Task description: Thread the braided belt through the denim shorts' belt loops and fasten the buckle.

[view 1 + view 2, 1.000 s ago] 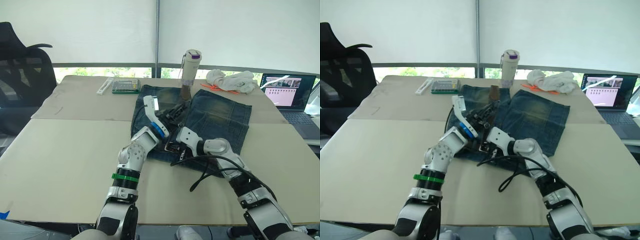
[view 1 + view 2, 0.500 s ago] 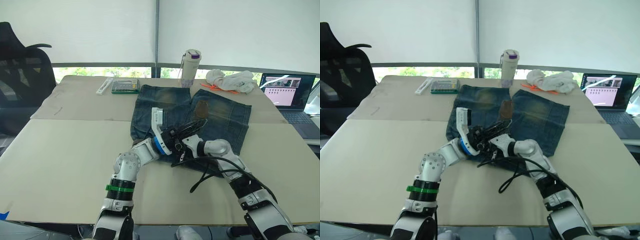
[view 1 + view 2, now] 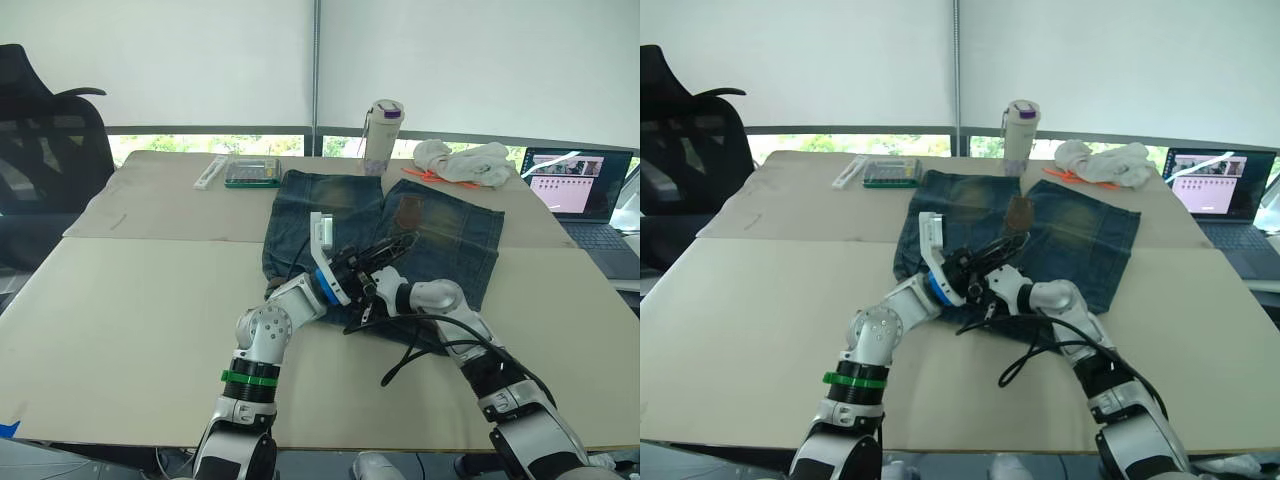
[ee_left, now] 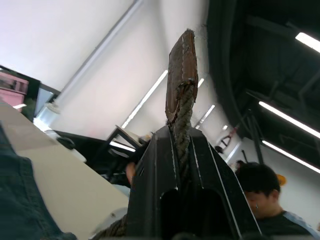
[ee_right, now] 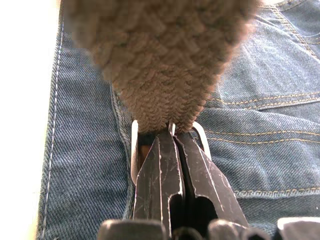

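The denim shorts [image 3: 452,232] lie flat on the table [image 3: 130,290], legs pointing away from me. My left gripper [image 3: 378,260] is shut on the braided belt [image 4: 183,112] just below its leather tip [image 3: 405,213], holding it raised over the shorts' middle. My right gripper [image 3: 366,302] is at the near waistband and is shut on the buckle [image 5: 134,150], a pale metal frame that sits around the fingertips, with the brown braid [image 5: 160,65] rising from it. The two grippers are close together. I cannot make out the belt loops beneath them.
A black cable [image 3: 420,345] loops over the table by my right arm. At the far edge stand a bottle [image 3: 380,135], a white cloth [image 3: 462,160], a green box [image 3: 250,172] and a laptop [image 3: 575,185]. A black chair [image 3: 45,140] is at far left. A person [image 4: 260,195] appears in the left wrist view.
My left gripper swung right and nearer to the right gripper, carrying the belt's leather tip from beside the bottle to above the right leg. The right gripper barely moved.
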Controlling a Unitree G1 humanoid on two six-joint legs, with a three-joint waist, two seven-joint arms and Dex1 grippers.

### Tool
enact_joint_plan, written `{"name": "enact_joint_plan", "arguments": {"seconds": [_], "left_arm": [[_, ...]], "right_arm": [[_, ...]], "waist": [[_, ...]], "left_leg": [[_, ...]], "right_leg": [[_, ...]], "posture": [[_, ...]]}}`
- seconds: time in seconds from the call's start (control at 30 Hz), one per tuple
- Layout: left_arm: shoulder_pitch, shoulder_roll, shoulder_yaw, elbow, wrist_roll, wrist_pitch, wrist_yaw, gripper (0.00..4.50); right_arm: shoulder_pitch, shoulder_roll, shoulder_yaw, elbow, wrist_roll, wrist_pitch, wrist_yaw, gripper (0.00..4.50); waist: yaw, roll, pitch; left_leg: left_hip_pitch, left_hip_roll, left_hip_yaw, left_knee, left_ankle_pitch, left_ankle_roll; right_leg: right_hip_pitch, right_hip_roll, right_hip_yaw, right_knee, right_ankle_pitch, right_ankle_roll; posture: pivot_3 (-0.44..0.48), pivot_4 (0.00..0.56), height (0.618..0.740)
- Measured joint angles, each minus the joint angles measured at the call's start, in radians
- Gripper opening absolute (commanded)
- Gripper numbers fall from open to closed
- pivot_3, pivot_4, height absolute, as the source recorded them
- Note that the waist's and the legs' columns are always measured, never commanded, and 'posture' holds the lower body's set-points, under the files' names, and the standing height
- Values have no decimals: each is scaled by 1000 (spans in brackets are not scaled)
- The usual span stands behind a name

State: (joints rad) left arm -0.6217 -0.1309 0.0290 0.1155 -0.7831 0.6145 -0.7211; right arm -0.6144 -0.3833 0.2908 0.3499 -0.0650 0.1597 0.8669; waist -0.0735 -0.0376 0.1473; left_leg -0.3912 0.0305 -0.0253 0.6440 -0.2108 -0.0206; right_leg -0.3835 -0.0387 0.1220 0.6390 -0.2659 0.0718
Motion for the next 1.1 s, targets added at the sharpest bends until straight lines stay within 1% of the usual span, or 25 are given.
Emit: {"name": "enact_joint_plan", "arguments": {"seconds": [0.23, 0.37, 0.43, 0.5, 0.63, 0.9, 1.1], "left_arm": [[-50, 11, 8, 107, 123, -191, 34, 0], [-103, 32, 28, 169, 151, -236, 35, 0], [-124, 62, 20, 183, 189, -258, 26, 0], [-125, 106, -14, 183, 246, -306, -13, 0], [-125, 163, -54, 184, 313, -368, -72, 0], [-131, 197, -42, 244, 347, -436, -95, 0], [-166, 229, -12, 346, 377, -507, -98, 0]], "right_arm": [[6, 0, 0, -15, 0, 13, -5, 65], [7, -1, 0, -17, 0, 14, -9, 65], [9, 0, 0, -19, 0, 14, -12, 65], [12, 1, 0, -23, 0, 14, -16, 65], [16, 1, 0, -25, 0, 14, -24, 65], [23, 3, -1, -34, 0, 14, -36, 65], [51, 2, -24, -84, 4, 57, -42, 65]], "waist": [[0, 0, 0], [1, 0, 0], [-1, 0, 0], [-1, 0, 0], [0, 0, 0], [1, 0, 0], [6, 0, 0]], "left_leg": [[0, 0, 0, -1, 0, 0], [0, 0, 0, -1, 0, 0], [0, 1, 0, -1, 0, 0], [0, 1, 0, -2, 0, 0], [0, 1, 0, -2, 0, 0], [0, 2, 0, -2, 0, 0], [-3, 1, 0, -2, 0, 0]], "right_leg": [[1, 0, 0, -3, 0, 1], [1, 0, 0, -5, 0, 1], [1, 1, 0, -6, 0, 1], [1, 1, 0, -6, 0, 1], [2, 1, 0, -6, 0, 0], [2, 1, -1, -6, 0, 1], [0, 1, -1, -7, 0, 1]], "posture": [[0, 150, 737], [0, 150, 737], [0, 150, 737], [0, 150, 737], [0, 150, 737], [0, 150, 737], [0, 150, 737]]}}
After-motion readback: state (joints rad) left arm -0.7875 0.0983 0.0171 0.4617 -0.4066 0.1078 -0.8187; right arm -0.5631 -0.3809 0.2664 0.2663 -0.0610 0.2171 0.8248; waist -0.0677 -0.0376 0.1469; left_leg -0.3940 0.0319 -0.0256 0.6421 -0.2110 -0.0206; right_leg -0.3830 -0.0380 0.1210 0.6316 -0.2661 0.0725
